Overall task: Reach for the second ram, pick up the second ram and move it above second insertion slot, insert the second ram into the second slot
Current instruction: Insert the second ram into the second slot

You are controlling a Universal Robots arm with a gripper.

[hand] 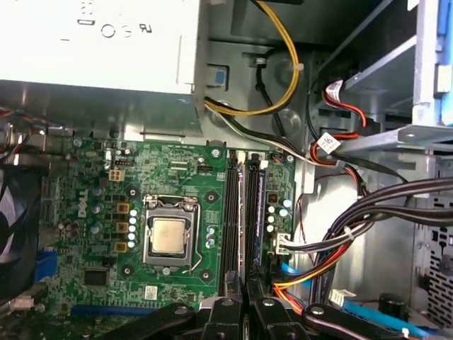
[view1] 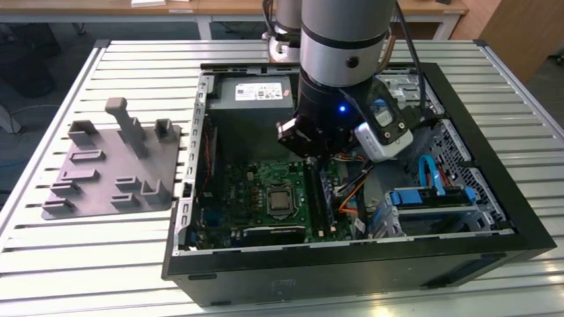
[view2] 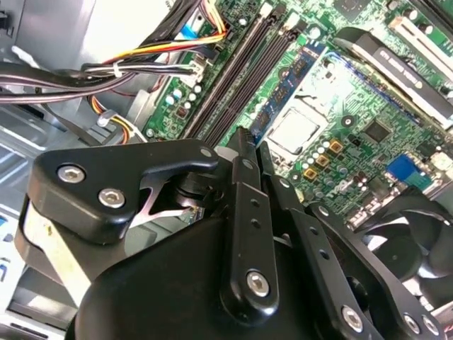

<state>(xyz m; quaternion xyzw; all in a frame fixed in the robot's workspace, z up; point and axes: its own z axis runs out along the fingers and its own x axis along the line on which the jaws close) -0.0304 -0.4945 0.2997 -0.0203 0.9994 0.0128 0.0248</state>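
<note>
My gripper [view1: 310, 156] hangs low inside the open computer case [view1: 498, 173], over the memory slots on the green motherboard [view1: 251, 198]. In both wrist views the black fingers [view2: 244, 212] stand close together, shut on the near end of the second ram [view2: 287, 88]. It is a thin dark blue stick seen edge-on. The second ram [hand: 256, 212] lies in line with the slots, level with the board or just over it. I cannot tell whether it is seated. Beside it run long black memory slots [hand: 230, 212] with pale latches at their far ends.
The processor socket [hand: 170, 237] lies next to the slots, with a fan [view2: 417, 234] further along. Bundled cables [hand: 340, 234] run close by on the other side, and the power supply [view1: 255, 92] is at the case's back. A grey holder [view1: 115, 165] stands at the exterior view's left.
</note>
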